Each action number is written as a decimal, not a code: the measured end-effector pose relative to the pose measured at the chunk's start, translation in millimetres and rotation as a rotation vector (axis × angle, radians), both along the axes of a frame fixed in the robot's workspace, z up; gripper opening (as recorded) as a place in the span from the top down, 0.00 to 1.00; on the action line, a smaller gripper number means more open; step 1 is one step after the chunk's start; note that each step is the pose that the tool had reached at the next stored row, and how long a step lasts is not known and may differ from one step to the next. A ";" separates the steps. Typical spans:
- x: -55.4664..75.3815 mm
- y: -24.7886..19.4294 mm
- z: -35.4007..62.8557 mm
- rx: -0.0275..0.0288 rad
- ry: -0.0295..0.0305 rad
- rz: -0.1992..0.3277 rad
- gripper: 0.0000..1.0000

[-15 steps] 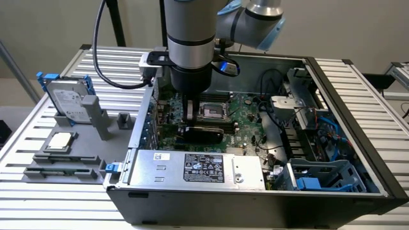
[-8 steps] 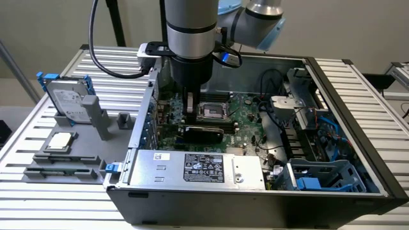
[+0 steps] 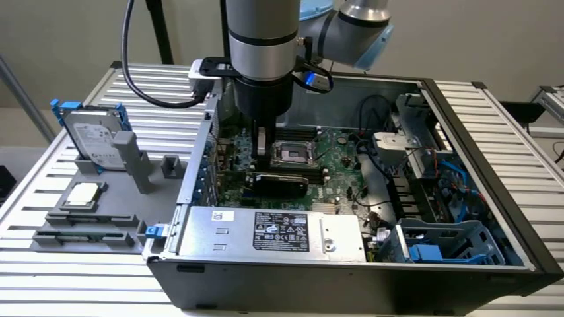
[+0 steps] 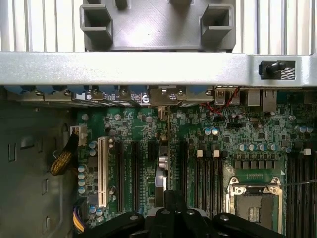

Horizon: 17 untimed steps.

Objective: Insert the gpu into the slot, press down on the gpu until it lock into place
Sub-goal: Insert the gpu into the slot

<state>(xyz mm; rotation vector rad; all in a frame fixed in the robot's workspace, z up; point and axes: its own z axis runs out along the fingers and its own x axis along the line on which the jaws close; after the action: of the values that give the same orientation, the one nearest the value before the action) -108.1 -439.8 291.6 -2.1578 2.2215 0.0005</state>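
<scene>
The gpu (image 3: 277,183) is a thin black card standing on edge on the green motherboard, inside the open computer case. In the wrist view the gpu (image 4: 160,174) appears edge-on as a narrow strip between the parallel black slots. My gripper (image 3: 261,157) reaches straight down from the arm onto the card's top edge, its fingers closed together there. My gripper (image 4: 173,201) looks like one black block over the card. The blue slot is hidden beneath the card.
The silver CPU socket (image 3: 291,153) lies just beside the card, and the labelled power-supply box (image 3: 273,231) sits in front of it. A white slot (image 4: 102,171) and the case wall (image 4: 148,67) flank the board. A hard drive (image 3: 92,142) stands on a grey fixture outside the case.
</scene>
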 end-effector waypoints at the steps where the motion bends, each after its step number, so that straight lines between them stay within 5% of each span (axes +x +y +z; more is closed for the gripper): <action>1: -1.5 0.0 0.5 0.0015 0.0024 0.000 0.89; 12: -19.2 0.0 1.5 0.0084 0.0628 0.000 0.89; 17: -27.4 0.0 1.5 0.0083 0.0805 0.001 0.89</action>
<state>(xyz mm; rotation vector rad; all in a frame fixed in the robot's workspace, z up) -135.5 -439.7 293.1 -2.1925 2.2580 0.0982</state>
